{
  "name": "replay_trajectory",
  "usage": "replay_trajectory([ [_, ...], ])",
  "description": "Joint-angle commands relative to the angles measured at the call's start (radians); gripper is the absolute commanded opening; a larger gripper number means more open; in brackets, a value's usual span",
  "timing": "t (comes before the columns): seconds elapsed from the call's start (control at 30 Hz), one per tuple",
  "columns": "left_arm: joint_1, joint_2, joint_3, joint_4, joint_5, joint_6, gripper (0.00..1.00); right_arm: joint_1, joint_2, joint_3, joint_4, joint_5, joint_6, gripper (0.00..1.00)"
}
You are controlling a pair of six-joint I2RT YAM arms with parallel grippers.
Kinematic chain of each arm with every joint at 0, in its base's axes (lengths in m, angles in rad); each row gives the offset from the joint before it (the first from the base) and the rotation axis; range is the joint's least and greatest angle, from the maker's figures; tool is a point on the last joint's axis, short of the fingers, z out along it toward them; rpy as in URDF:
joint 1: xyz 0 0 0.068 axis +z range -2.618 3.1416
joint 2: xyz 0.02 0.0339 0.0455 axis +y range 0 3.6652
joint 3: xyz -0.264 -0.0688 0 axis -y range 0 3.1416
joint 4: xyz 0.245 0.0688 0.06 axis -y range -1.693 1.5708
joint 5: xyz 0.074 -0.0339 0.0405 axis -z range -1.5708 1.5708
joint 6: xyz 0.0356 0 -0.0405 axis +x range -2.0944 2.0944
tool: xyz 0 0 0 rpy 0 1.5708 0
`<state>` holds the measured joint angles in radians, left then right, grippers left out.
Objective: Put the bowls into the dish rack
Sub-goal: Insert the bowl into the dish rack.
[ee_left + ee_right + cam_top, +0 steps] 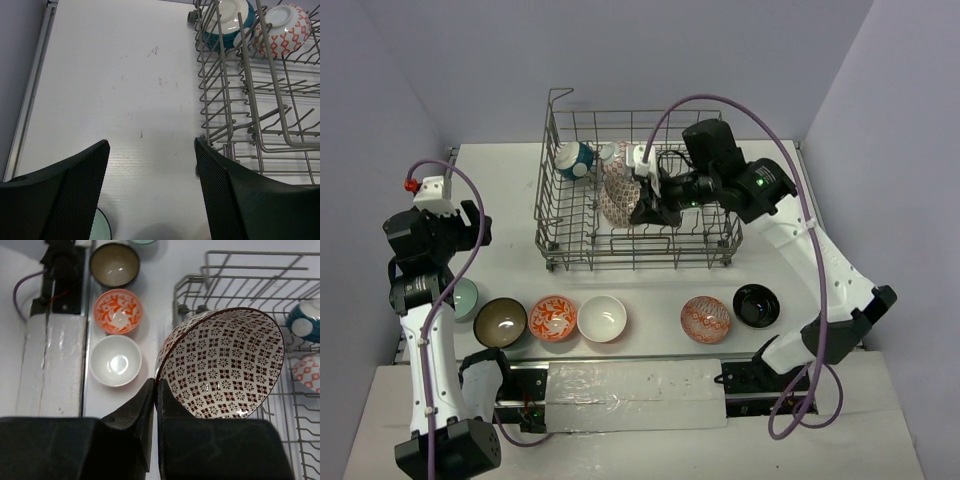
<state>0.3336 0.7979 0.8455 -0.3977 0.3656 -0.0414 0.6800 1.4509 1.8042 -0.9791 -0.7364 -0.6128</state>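
The grey wire dish rack [548, 205] stands at the table's back. In its far-left corner a teal bowl [574, 160] and a white bowl with a red pattern [615, 155] rest on edge. My right gripper [156, 382] is shut on the rim of a dark-red patterned bowl [225, 360], held tilted on its side over the rack's left half. My left gripper [151, 141] hangs open and empty over bare table left of the rack [250, 100]. The pale green bowl [102, 227] lies just under its left finger.
A row of bowls lines the near table: pale green [465, 298], brown [501, 321], orange-patterned [553, 318], white [602, 318], red-patterned [706, 319], black [757, 305]. The arm bases' mounting bar [630, 382] runs just in front of them.
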Motion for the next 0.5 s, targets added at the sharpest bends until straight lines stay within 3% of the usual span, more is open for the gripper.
replay_trajectory([
  [0.0,0.005,0.003,0.041,0.02,0.013,0.0,0.76,-0.062,0.029,0.076,0.219,0.012,0.117,0.0],
  [0.17,0.005,0.0,0.043,0.019,0.012,-0.003,0.77,-0.134,0.114,0.102,0.31,0.02,0.188,0.0],
  [0.47,0.005,-0.012,0.023,0.031,0.003,-0.003,0.79,-0.296,0.368,0.297,0.382,-0.093,0.372,0.0],
])
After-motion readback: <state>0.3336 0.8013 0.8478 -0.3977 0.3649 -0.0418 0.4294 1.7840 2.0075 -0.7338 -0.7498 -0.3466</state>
